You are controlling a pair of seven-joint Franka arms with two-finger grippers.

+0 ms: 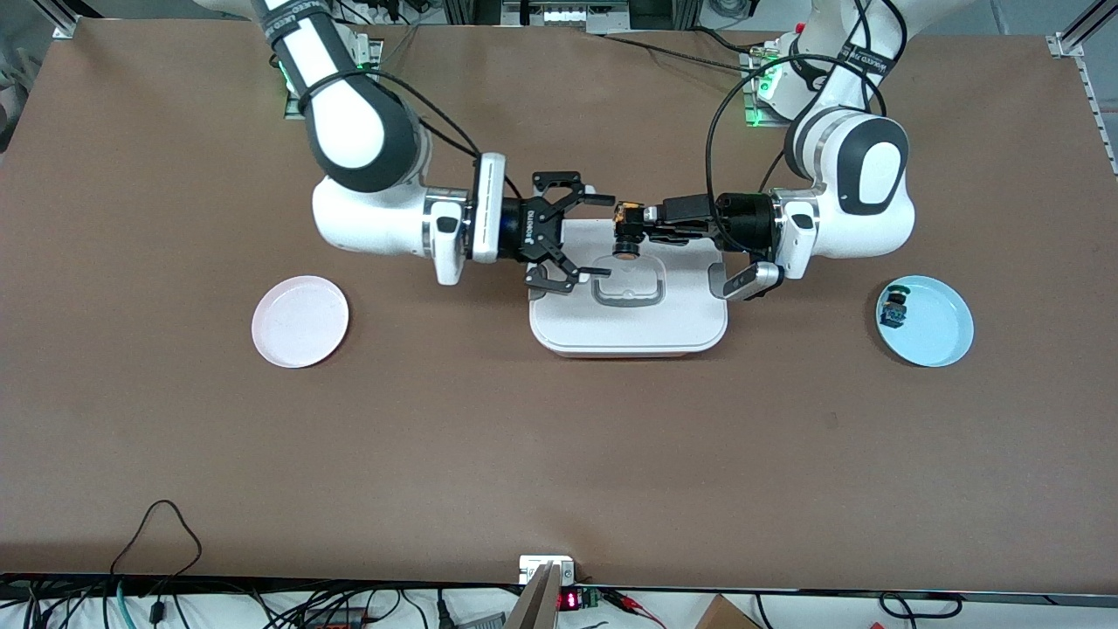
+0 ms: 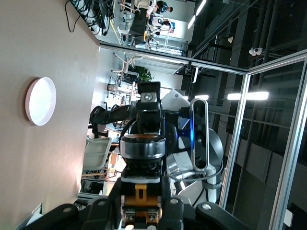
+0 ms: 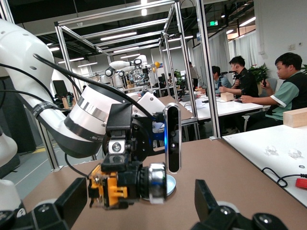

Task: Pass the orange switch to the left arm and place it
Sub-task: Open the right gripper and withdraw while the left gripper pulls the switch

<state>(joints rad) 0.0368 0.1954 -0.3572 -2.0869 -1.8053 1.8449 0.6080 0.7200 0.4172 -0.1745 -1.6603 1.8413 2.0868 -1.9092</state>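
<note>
1. orange switch (image 1: 626, 229) is up in the air over the box (image 1: 628, 297), above the lid's edge toward the arm bases, pinched in the left end effector (image 1: 636, 218)
2. its long axis looks to run crosswise to the line between the two arms, cap (image 1: 625, 253) pointing toward the front camera
3. right end effector (image 1: 592, 241) sits level with it, also over the box, fingers spread wide, switch just off its tips and straight ahead
4. judgement: handover shows in that short gap; right backs away, leaves the yellow-black body (image 3: 111, 188) in the left fingers
5. both are still above the lid
</note>
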